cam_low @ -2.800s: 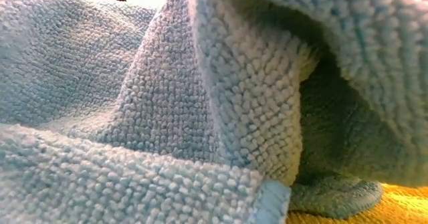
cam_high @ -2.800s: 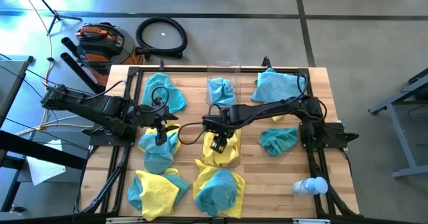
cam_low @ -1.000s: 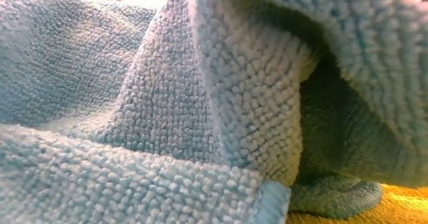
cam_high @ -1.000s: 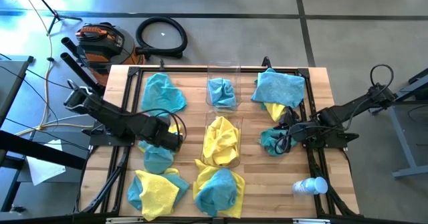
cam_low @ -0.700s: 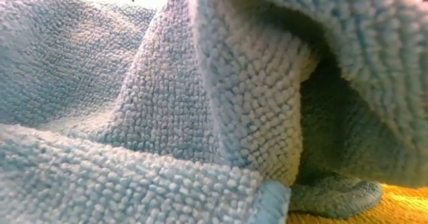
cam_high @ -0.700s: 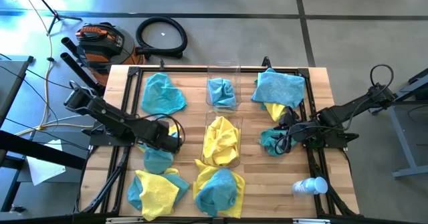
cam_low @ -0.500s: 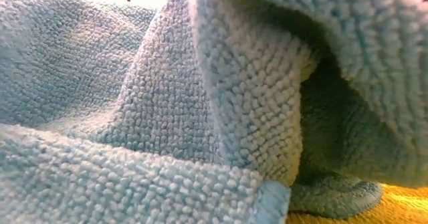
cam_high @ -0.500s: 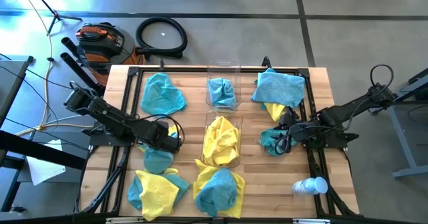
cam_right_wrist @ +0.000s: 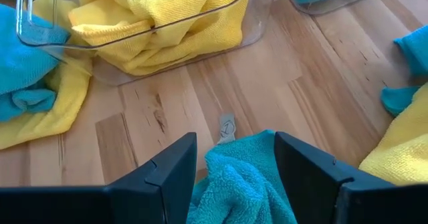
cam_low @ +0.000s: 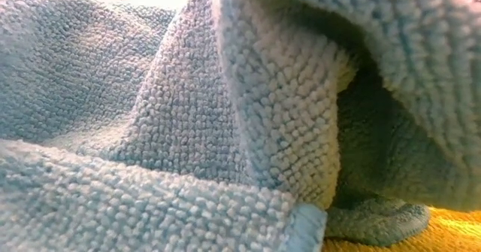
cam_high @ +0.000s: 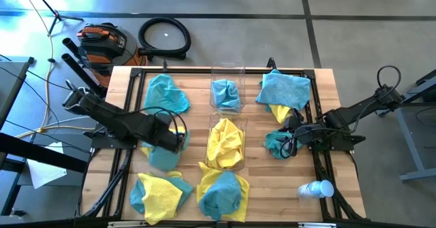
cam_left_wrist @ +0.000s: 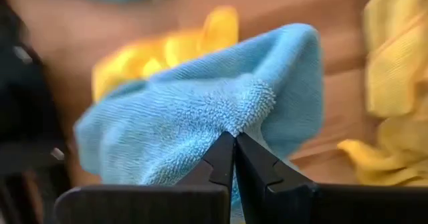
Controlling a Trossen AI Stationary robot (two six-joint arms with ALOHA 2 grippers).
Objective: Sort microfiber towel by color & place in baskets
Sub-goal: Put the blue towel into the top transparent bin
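Note:
My left gripper (cam_high: 170, 138) is shut on a teal towel (cam_high: 162, 157) at the table's left middle; the left wrist view shows it (cam_left_wrist: 234, 144) on a raised fold, with a yellow towel (cam_left_wrist: 157, 53) on the table beneath. Two clear baskets stand in the middle: the far one (cam_high: 227, 70) holds a teal towel, the near one (cam_high: 243, 161) yellow towels. My right gripper (cam_right_wrist: 234, 164) stands open at the right, its fingers on either side of a crumpled teal towel (cam_right_wrist: 237, 187) just below them. My left gripper pinches a raised fold of the teal towel (cam_left_wrist: 242, 117) between its two fingertips, coming from above and pointing steeply down. The cloth drapes down around the fingers from the pinch. Whether its lower edge is still on the table I cannot tell.
Teal and yellow towels lie at the far left (cam_high: 165, 95), far right (cam_high: 283, 88), near left (cam_high: 158, 194) and near middle (cam_high: 223, 190). A white bottle (cam_high: 317, 188) lies near right. A teal towel (cam_low: 225, 116) right at the lens fills the low view.
My left gripper has taken hold of the teal towel and gone up with it. The pinched part of the towel has been drawn up off the table and the cloth now bunches under the gripper.

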